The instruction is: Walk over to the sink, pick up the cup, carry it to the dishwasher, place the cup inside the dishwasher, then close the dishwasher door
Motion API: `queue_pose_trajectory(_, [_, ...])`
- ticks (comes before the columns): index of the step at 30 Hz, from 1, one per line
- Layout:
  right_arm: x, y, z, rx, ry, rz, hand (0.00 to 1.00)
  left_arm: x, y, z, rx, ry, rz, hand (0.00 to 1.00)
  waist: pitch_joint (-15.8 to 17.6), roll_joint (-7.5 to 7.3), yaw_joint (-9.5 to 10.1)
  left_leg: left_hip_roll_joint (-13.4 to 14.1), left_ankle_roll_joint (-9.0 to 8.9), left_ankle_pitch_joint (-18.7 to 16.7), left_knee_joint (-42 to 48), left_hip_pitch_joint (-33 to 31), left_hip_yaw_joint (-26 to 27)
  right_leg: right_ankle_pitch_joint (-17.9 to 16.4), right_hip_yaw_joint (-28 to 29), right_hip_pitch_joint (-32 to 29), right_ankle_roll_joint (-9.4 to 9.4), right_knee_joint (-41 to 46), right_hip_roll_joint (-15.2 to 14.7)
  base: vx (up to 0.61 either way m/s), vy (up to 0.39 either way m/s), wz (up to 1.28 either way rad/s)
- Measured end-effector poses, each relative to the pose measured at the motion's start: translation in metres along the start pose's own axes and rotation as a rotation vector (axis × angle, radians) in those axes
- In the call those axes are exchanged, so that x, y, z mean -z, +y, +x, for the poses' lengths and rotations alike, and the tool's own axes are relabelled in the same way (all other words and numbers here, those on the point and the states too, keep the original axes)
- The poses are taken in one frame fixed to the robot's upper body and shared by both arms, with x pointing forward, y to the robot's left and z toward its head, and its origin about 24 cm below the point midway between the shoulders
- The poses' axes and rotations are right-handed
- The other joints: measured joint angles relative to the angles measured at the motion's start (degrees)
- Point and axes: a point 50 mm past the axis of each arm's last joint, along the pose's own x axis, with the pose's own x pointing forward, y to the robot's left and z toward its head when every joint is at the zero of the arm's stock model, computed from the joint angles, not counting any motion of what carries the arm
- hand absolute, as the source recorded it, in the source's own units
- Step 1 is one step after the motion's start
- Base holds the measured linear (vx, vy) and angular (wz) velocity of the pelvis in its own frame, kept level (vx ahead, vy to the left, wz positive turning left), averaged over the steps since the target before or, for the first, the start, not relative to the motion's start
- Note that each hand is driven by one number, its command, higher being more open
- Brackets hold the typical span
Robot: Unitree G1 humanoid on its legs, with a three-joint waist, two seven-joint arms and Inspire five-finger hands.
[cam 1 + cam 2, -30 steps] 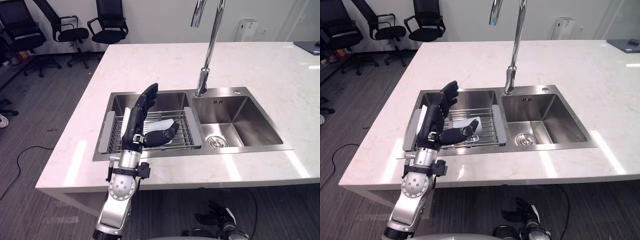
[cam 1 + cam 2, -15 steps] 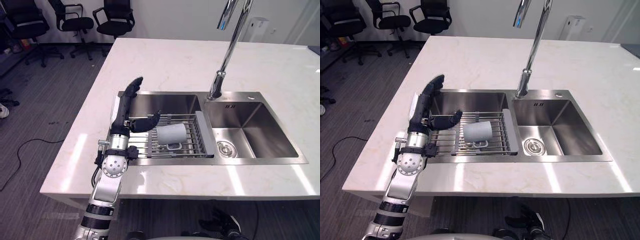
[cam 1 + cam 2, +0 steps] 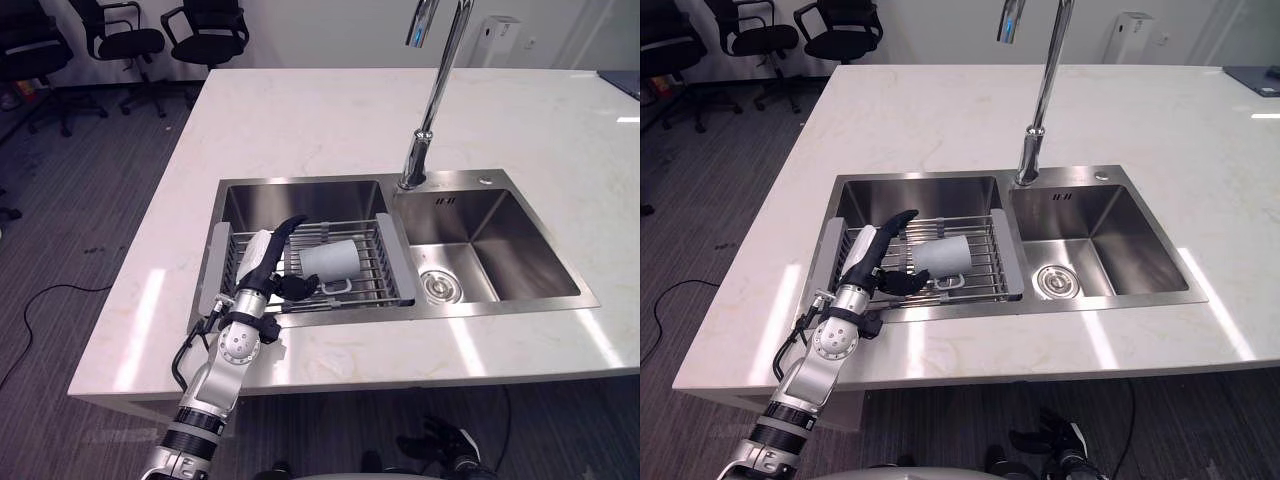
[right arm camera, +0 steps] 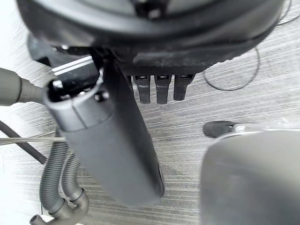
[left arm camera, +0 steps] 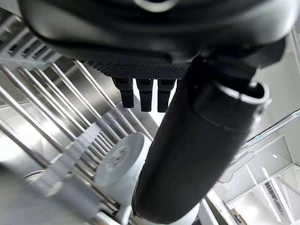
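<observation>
The cup (image 3: 330, 261) lies on its side on a wire rack (image 3: 375, 240) set across the left basin of the sink (image 3: 500, 235), near the middle of the left eye view, its handle turned toward the lower edge of the frame. Just left of it is the left hand (image 3: 256, 264), coming up from the lower left. Its fingers (image 3: 291, 223) are straight and spread away from the thumb (image 3: 298, 288), so the hand is opened wide beside the cup with nothing clamped. In the left wrist view a round end of the cup (image 5: 118, 161) faces the palm, past the thumb. I cannot tell whether the thumb already touches it. The right hand (image 3: 442, 443) hangs low at the bottom of the frame over the floor, fingers loose and holding nothing.

The tabletop (image 3: 300, 120) around the sink is pale stone, with a tall tap (image 3: 432, 90) standing between the two basins toward the upper right.

The step in hand looks like the pick-up: the robot stands at the sink and the reach is nearly complete, but the grasp is not yet made. The next move calls for bringing the fingers over the cup's body and closing them against the thumb, gently enough that the cup does not roll along the rack bars, then lifting it clear of the rack. Carrying it, loading the dishwasher and shutting its door all remain
</observation>
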Motion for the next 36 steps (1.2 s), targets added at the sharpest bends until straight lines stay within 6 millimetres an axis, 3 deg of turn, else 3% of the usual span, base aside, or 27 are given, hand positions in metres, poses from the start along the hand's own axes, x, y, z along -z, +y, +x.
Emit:
queue_pose_trajectory(23, [-0.001,0.001,0.000,-0.011,-0.002,-0.038,0.90,0.003,0.001,-0.002,0.011,0.007,0.097,0.90,-0.17,-0.08,-1.01,0.09,-0.42,1.23,-1.72,0.33,-0.15,1.24,0.03,0.12,-0.05,-1.71,0.34,-0.02,-0.001,0.00])
queue_pose_trajectory(36, [0.000,0.002,0.000,-0.019,0.001,-0.059,0.90,-0.004,-0.002,0.013,0.106,-0.035,0.219,0.90,-0.18,-0.08,-2.33,0.04,-0.42,1.23,-2.16,0.37,0.45,1.35,0.57,-0.36,0.09,-1.73,0.34,0.00,0.000,-0.02])
